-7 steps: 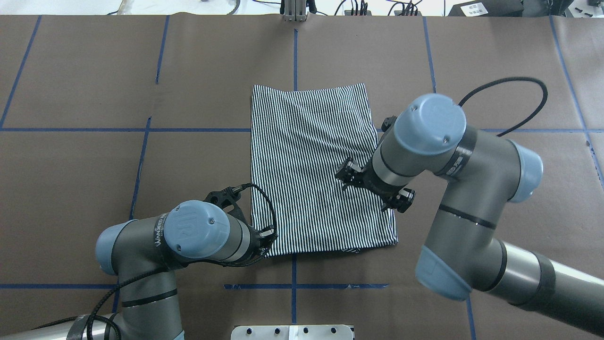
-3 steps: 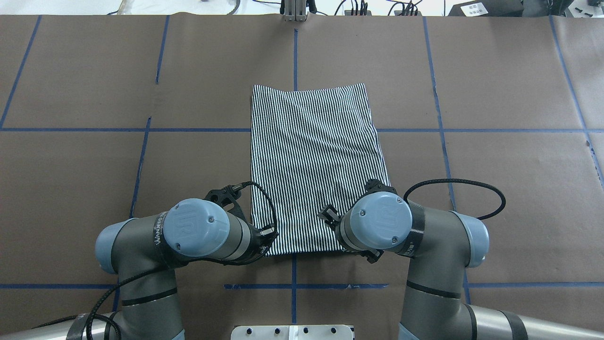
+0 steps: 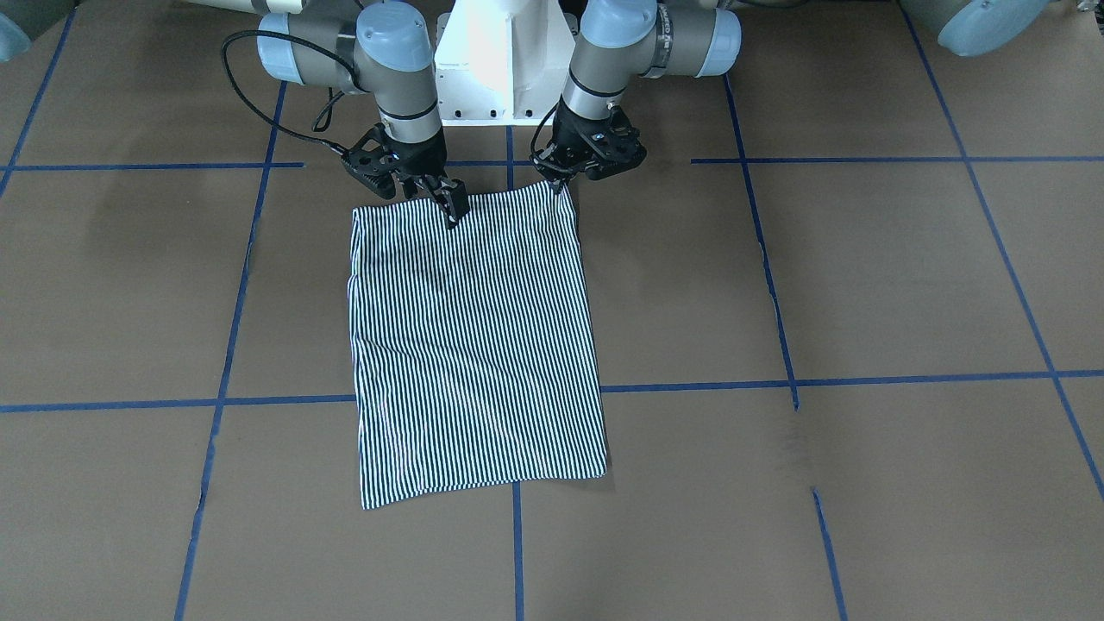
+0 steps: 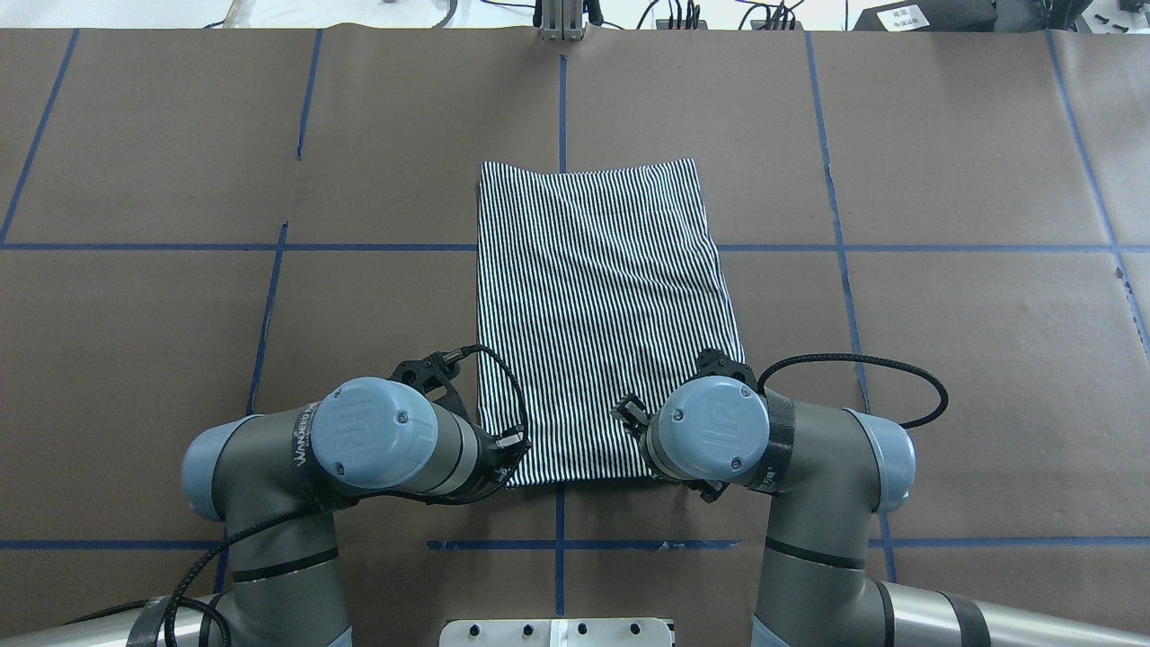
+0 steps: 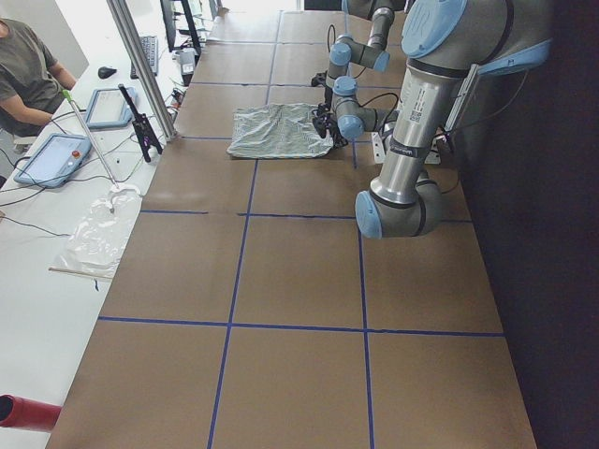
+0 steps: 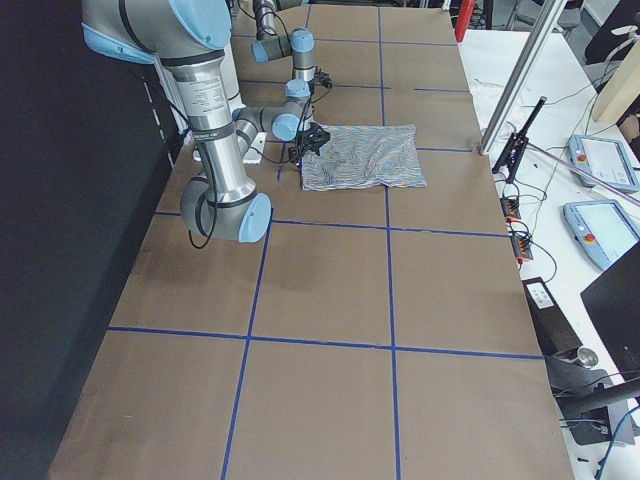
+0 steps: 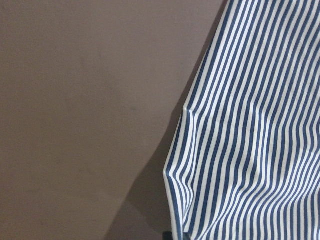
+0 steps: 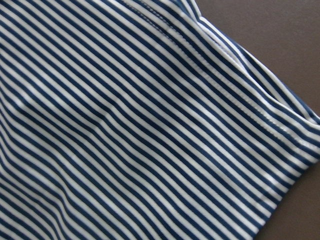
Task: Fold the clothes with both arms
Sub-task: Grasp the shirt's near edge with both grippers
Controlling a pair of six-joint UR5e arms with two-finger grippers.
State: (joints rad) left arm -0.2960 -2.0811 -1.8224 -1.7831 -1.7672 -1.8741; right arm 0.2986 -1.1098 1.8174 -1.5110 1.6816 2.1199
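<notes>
The navy-and-white striped shirt (image 3: 474,345) lies folded into a tall rectangle on the brown table, also in the overhead view (image 4: 593,305); collar and placket are hidden. My left gripper (image 3: 559,183) is shut on the shirt's near corner on my left side, holding it slightly raised; the left wrist view shows that cloth (image 7: 250,125) draped with a shadow under it. My right gripper (image 3: 454,211) is down on the near edge, toward my right side; its fingers look open. The right wrist view is filled by the hemmed corner (image 8: 125,125).
The table (image 3: 862,285) is covered in brown paper with blue tape grid lines. The white pedestal base (image 3: 504,60) stands just in front of the shirt's near edge. An operator (image 5: 28,65) sits at a side bench with tablets.
My right arm swung back from over the shirt's right side to its near edge and came down there. My left arm has not moved.
</notes>
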